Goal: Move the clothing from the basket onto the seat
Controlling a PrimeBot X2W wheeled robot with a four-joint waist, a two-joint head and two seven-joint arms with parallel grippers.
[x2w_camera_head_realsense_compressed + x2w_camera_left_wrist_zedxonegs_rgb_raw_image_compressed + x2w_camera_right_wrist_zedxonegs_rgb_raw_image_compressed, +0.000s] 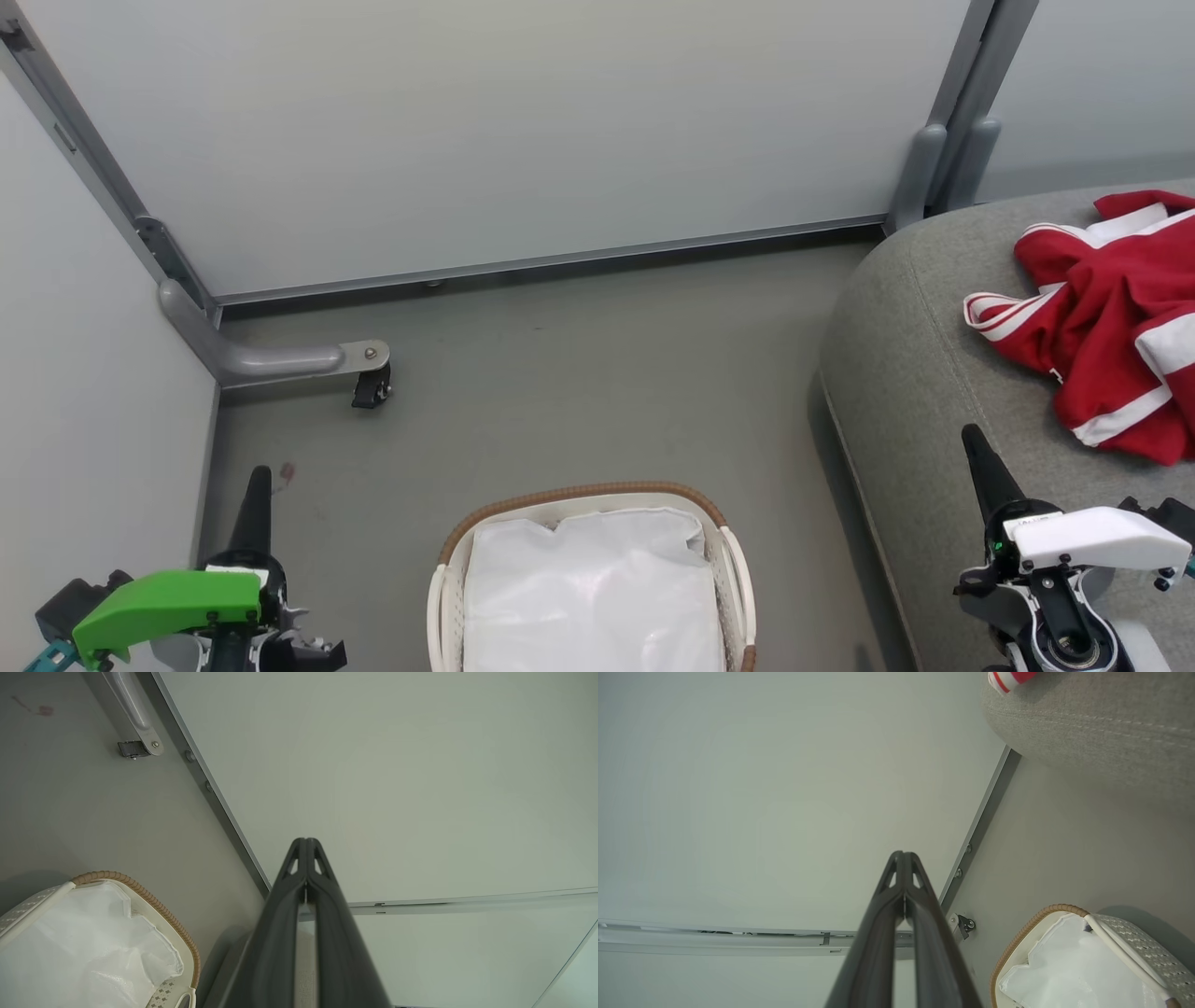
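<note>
The left gripper (pixel 259 481) stands just left of the basket (pixel 579 492), and the right gripper (pixel 978 448) stands well to the basket's right, over the seat (pixel 915 373). Both have their jaws pressed together on nothing.

The basket shows just its white liner (pixel 593 597), with no red in it. Right of the basket and farther off, the clothing (pixel 1111 317) lies crumpled on the seat, a striped sleeve reaching back toward the basket's side.

The move looks done, so what is left is likely a check and a clean retreat. To do that well, look over the liner's folds for any jersey beneath them and leave the liner in place. Keep both arms off the basket's rim. Avoid brushing the sleeve, since soft fabric near the seat's rounded edge could slide to the floor (pixel 579 373).
</note>
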